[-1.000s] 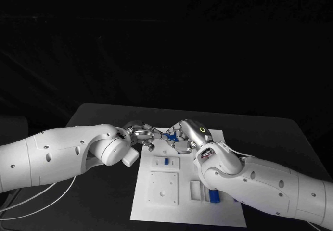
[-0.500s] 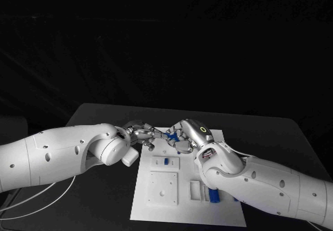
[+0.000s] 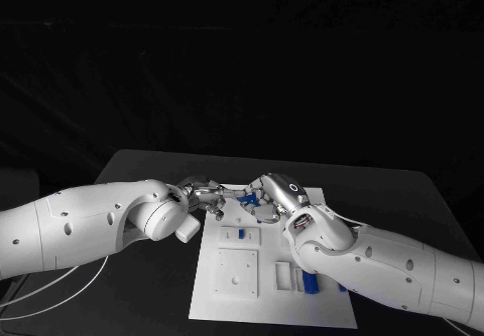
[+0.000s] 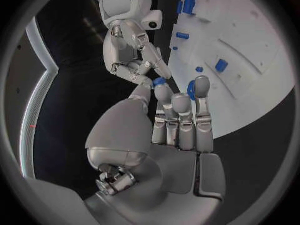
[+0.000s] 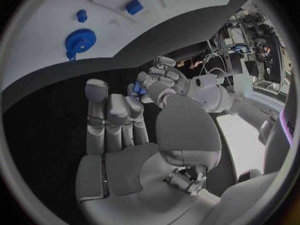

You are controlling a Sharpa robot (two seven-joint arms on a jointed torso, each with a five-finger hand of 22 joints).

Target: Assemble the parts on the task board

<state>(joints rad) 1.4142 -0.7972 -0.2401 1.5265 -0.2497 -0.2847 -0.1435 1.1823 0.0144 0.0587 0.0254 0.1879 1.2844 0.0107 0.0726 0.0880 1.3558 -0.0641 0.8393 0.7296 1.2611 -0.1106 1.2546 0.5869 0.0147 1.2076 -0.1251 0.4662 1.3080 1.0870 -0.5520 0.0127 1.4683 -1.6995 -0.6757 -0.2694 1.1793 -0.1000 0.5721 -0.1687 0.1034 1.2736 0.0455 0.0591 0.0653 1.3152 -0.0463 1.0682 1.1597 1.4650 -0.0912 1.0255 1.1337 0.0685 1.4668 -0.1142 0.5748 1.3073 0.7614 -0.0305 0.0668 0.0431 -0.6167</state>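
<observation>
Above the far end of the white task board (image 3: 234, 294), my left hand (image 3: 205, 198) and right hand (image 3: 266, 201) meet fingertip to fingertip. A small blue part (image 3: 247, 199) sits between them. In the left wrist view the left hand (image 4: 178, 125) pinches the blue part (image 4: 159, 81) between thumb and finger, and the right hand (image 4: 133, 50) reaches it from the other side. In the right wrist view the right hand (image 5: 119, 122) also pinches the part (image 5: 137, 89), with the left hand (image 5: 164, 77) against it.
On the board lie a blue gear (image 5: 78, 41), a blue block (image 5: 133, 6) in a recess, a small blue peg (image 5: 81, 16) and a blue cylinder (image 3: 310, 283) near the front right. Black table (image 3: 393, 203) surrounds the board.
Both hands stay together at the blue part. The left hand has shifted slightly, and the part has barely moved.
</observation>
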